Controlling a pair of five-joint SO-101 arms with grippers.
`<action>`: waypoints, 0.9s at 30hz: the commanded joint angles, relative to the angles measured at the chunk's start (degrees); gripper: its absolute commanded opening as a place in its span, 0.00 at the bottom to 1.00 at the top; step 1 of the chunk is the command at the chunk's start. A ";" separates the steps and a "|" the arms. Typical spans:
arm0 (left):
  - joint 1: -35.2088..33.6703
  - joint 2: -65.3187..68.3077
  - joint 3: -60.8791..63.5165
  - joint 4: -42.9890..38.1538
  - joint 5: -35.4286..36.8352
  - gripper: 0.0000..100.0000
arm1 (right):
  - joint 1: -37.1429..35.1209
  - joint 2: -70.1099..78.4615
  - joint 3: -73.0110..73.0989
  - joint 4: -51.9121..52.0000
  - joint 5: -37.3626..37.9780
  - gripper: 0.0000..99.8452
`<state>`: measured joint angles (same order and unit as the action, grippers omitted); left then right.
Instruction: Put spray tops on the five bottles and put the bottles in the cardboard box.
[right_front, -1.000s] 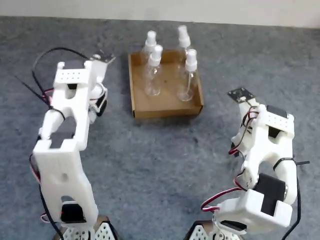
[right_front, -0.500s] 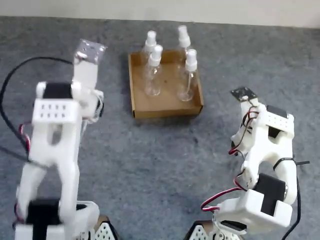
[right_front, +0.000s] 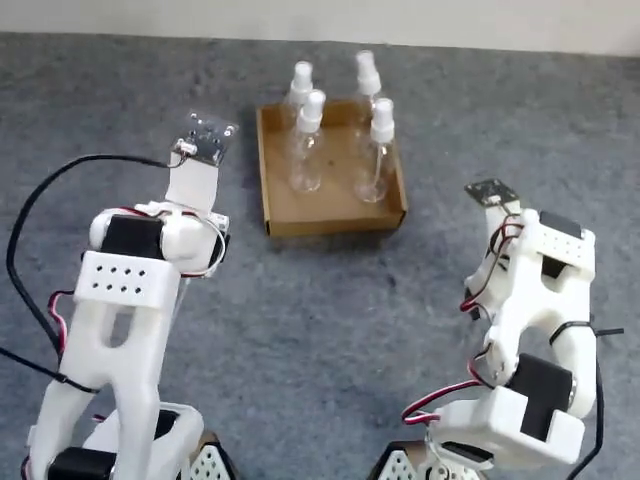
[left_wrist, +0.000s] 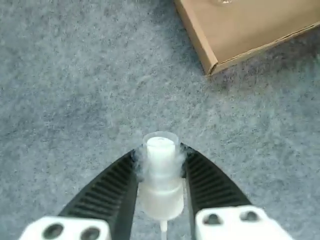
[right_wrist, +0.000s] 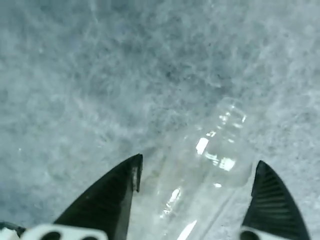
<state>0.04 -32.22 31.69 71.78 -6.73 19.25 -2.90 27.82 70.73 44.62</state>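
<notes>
Table (right_front: 330, 330) covered in mottled grey felt-like cloth, evenly lit, soft shadows cast on it, bordered along the far edge by a pale plain wall (right_front: 480, 18).

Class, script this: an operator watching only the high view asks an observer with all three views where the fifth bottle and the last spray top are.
Operator: I count four capped bottles in the cardboard box. Where is the fifth?
Observer: An uncapped clear bottle is between the open jaws of the right gripper.
Operator: And its top?
Observer: The left gripper is shut on a white spray top.
</notes>
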 joint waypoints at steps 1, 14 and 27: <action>1.10 -1.63 -0.31 -0.97 0.53 0.01 | 1.36 -2.24 -0.13 0.75 2.46 0.28; 1.19 -1.63 -0.31 -0.70 0.53 0.01 | 3.21 2.86 -0.57 -4.00 2.20 0.13; 0.92 -4.70 -4.09 -0.70 0.70 0.00 | -6.20 -20.09 -0.04 -3.82 -6.51 0.00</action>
<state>0.04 -33.27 31.60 71.78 -6.55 19.16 -14.15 27.82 67.38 43.12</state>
